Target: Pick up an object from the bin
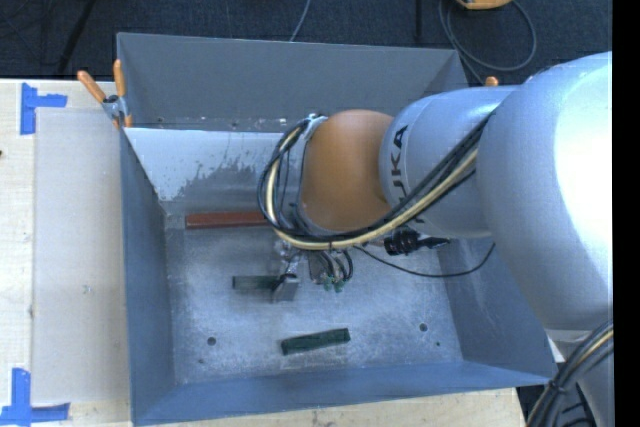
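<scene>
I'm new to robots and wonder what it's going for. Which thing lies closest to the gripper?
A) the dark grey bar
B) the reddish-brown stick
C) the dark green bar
A: the dark grey bar lies right at the gripper mid-bin; the reddish-brown stick and the dark green bar lie apart from it.

Arm (470,185) comes in from the right, with its orange wrist cover (340,180) over the middle of the bin (145,315) and cables (275,190) looped around the cover. Hand (288,280) sits low over the floor, centre-left. Dark grey flat bar (252,283) lies just left of it, right end meeting the hand; can't tell if it's gripped. Reddish-brown stick (225,220) lies along the foot of the back wall. Dark green bar (315,342) lies near the front wall, slightly tilted, apart from the hand.
</scene>
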Robot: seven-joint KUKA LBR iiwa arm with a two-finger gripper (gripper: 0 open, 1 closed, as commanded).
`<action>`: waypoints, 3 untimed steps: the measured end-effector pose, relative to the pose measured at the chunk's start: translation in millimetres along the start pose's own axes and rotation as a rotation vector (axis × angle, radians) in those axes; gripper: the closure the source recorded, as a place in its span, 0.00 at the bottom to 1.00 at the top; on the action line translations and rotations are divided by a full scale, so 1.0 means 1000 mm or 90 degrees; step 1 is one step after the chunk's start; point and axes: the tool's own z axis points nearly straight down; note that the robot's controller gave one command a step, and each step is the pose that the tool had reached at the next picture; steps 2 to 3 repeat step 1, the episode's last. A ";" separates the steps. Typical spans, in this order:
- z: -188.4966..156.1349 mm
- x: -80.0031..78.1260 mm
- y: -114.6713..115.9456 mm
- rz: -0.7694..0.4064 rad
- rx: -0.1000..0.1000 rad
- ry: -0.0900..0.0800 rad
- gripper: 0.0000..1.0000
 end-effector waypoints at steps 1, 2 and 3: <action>-0.158 0.011 0.009 -0.027 -0.001 -0.006 1.00; -0.158 0.011 0.009 -0.027 -0.001 -0.006 1.00; -0.158 0.011 0.009 -0.027 -0.001 -0.006 1.00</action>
